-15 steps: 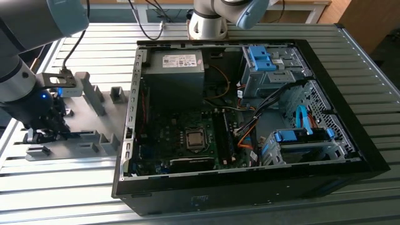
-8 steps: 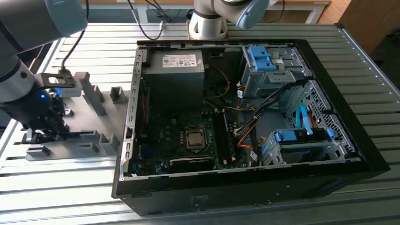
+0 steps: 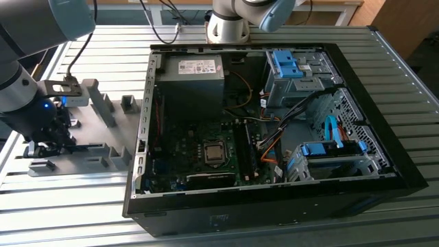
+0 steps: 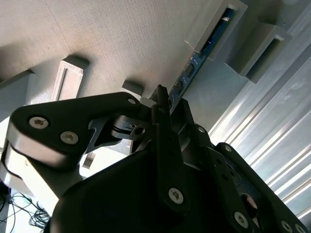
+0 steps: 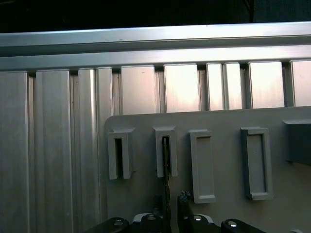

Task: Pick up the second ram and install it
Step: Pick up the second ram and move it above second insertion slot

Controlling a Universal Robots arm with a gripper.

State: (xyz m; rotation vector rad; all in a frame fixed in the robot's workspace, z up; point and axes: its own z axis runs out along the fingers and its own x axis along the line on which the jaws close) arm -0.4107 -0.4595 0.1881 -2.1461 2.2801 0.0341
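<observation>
The gripper is slightly spread, straddling the second ram, which stands in a slot block near a corner of the grey holder plate. The first wrist view shows the ram as a thin dark edge; the second wrist view shows its blue-green face.

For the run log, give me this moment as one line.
stage: pick | gripper: at second ram, grip unclear | second ram: standing in grey holder block, outside open computer case

Silver-grey arm with pale blue joint caps, black cable, black screw-studded claw
</observation>
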